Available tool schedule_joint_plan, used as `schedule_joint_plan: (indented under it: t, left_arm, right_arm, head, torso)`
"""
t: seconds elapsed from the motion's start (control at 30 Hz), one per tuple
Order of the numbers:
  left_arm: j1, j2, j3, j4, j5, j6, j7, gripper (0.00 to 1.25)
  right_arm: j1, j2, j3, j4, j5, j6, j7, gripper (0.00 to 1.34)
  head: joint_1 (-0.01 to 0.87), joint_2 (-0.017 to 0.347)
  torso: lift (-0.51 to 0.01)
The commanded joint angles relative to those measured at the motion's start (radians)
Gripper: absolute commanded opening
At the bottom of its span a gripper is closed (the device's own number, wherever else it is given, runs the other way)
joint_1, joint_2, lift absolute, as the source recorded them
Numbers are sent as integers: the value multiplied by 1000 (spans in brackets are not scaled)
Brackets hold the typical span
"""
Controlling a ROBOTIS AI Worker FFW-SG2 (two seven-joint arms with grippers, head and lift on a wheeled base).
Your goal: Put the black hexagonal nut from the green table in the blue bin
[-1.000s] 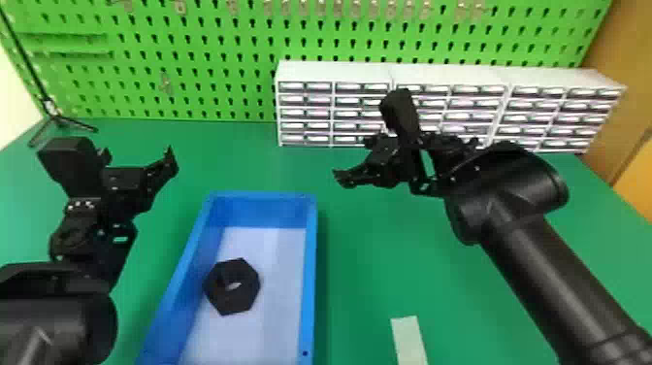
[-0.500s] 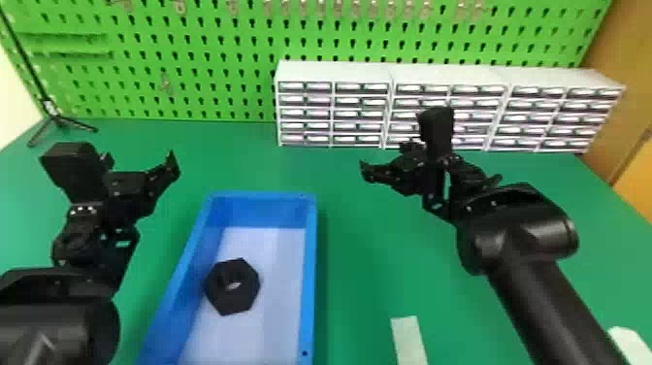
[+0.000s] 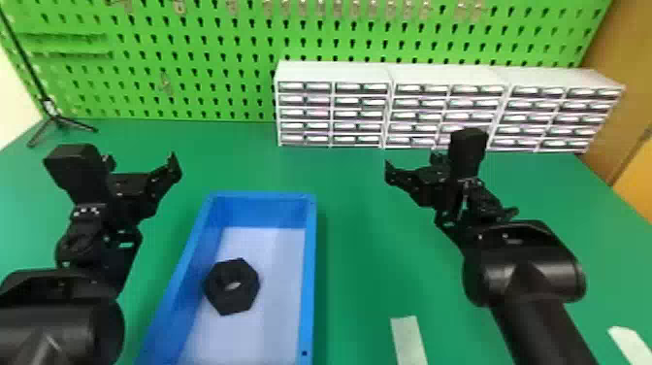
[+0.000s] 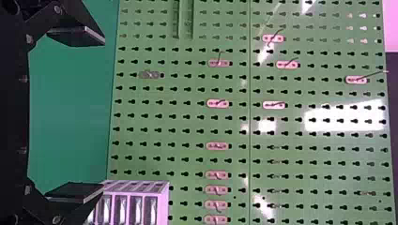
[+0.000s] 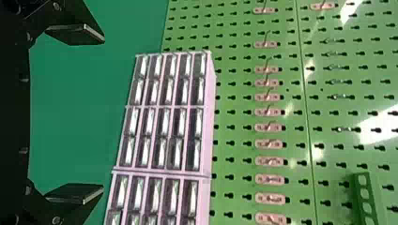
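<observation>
Nut (image 3: 234, 302) is seen inside the blue bin (image 3: 309, 272), lying flat on the pale floor with its hexagonal face up, nearer the left wall than the right. Whether that wall is touched cannot be told. A flat lie is judged stable: no support is needed, and rolling is considered unlikely.

Left gripper (image 4: 103, 113): 2 fingers spread wide, nothing between. It is held beyond the bin's left side, above the table (image 3: 368, 242). Right gripper (image 5: 103, 113): 2 fingers likewise well apart, nothing held; it is placed right of the bin, before the drawers (image 3: 334, 73).

Both are aimed toward the pegboard (image 3: 194, 53) and held off to the sides, presumably so that the bin's open top is left unobstructed and its walls are not knocked. The spread fingers are consistent with no grip being required.

Task judged complete: the nut is contained by 4 walls. No further handling is called for. Main risk: the bin could be nudged if the left arm were swung inward at low height.
</observation>
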Motion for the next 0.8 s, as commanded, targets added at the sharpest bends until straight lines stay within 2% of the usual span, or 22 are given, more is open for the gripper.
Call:
schedule_joint_plan:
  t: [0.0, 0.13, 0.33, 0.5, 0.77]
  left_arm:
    - [-3, -2, -5, 0, -3, 1, 0, 1071]
    - [-4, -3, -5, 0, -5, 1, 0, 1071]
    - [-4, -6, -9, 3, -8, 1, 2, 1071]
    - [-4, -12, -14, 6, -12, 2, 3, 1071]
    - [0, -14, -17, 14, -6, 2, 3, 1071]
  right_arm:
    - [25, 11, -15, -9, 5, -24, -19, 1160]
    - [46, 18, -18, -15, 3, -60, -64, 1157]
    - [60, 15, -16, -24, 3, -69, -88, 1155]
    - [86, 15, -7, -33, 0, -127, -154, 1155]
    - [108, 15, -10, -36, 0, -162, -177, 1155]
  head:
    - [683, 28]
    - [683, 28]
    - [683, 28]
    - [683, 28]
    - [683, 28]
  torso:
    - [-96]
    - [-96]
    - [-96]
    - [-96]
    - [-96]
